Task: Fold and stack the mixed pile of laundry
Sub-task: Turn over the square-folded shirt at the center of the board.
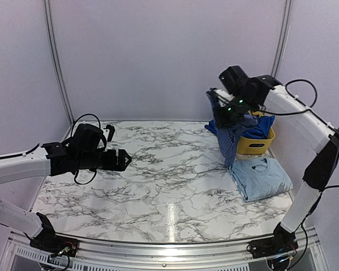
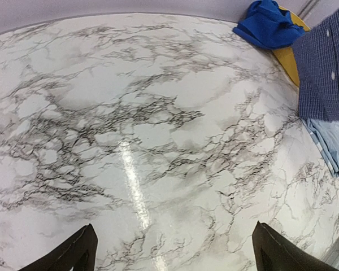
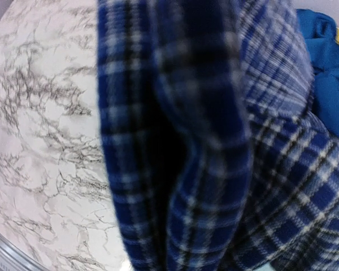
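Hard against the right wrist lens: navy-and-white check shirt [image 3: 175, 141], bunched in deep folds, hiding the fingers of the right claw [image 1: 226, 110] altogether. From above, clenched on the shirt's upper edge, high over the far right of the counter [image 1: 158, 192]. Hangs with long axis vertical, lower end trailing down in front of the yellow basket [image 1: 254, 145], close to the marble or touching it; cannot tell which.

Key relation for the coming move, as a judgement: from the left claw [image 1: 124, 160], shirt at about 3 o'clock in the overhead view, well apart across bare marble, and at 2 o'clock in the left wrist view. Left claw released, fingers wide, nothing between them, hovering over the left half of the counter and pointing toward 3 o'clock. Right arm clearly the nearer, already holding. Left arm probably able to stay on its own side, while the right brings the cloth to the middle and lays it down.

Other garments: pale sky-blue T-shirt [image 1: 260, 178], folded, flat on the counter at 5 o'clock of the hanging shirt, just beside the basket's near side. Bright royal-blue piece [image 1: 261, 129] crumpled in the basket, spilling over its rim.

Surface: white marble pattern, glossy, 1 bright streak of glare down the middle. Room: plain pale panels [image 1: 169, 56] on 3 sides, grey uprights [image 1: 55, 56] at the far corners, metal rail [image 1: 158, 248] along the near edge.
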Robot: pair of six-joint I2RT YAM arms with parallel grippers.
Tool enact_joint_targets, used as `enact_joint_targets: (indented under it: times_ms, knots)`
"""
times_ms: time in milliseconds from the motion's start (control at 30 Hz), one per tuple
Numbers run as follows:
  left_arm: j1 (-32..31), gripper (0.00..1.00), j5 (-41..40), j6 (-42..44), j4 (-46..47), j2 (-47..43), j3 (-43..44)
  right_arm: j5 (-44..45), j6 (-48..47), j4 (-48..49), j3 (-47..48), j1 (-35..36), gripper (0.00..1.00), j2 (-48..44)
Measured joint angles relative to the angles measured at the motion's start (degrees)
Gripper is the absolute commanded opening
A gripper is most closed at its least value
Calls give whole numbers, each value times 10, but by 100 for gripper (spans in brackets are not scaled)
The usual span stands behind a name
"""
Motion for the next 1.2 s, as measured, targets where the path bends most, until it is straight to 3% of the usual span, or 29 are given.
enact_joint_targets:
  times_ms: [100, 300, 433, 533, 567, 633, 733, 800, 1000, 1200]
  knots:
    - [23, 99, -6, -17, -17, -25, -23, 16, -6, -4, 9, 73, 0, 61]
    - [71, 99, 1, -64, -37, -78, -80, -12, -17, -5, 52, 218, 0, 273]
    - [103, 99, 20, -99, -45, -118, -120, -53, -28, -43, 194, 294, 0, 426]
    - [118, 99, 35, -116, -49, -134, -140, -78, -36, -64, 299, 330, 0, 489]
    - [124, 99, 40, -122, -49, -139, -147, -85, -39, -68, 313, 341, 8, 495]
    - [134, 99, 51, -133, -49, -147, -161, -97, -41, -72, 311, 357, 41, 489]
    - [150, 99, 74, -148, -47, -154, -180, -117, -47, -54, 254, 367, 78, 451]
    - [155, 99, 91, -155, -45, -158, -191, -130, -47, -42, 228, 363, 89, 425]
    - [145, 98, 148, -153, -37, -186, -206, -226, -42, 64, 189, 316, 91, 288]
    - [99, 63, 179, -151, -30, -199, -214, -329, -25, 214, 8, 192, 79, 86]
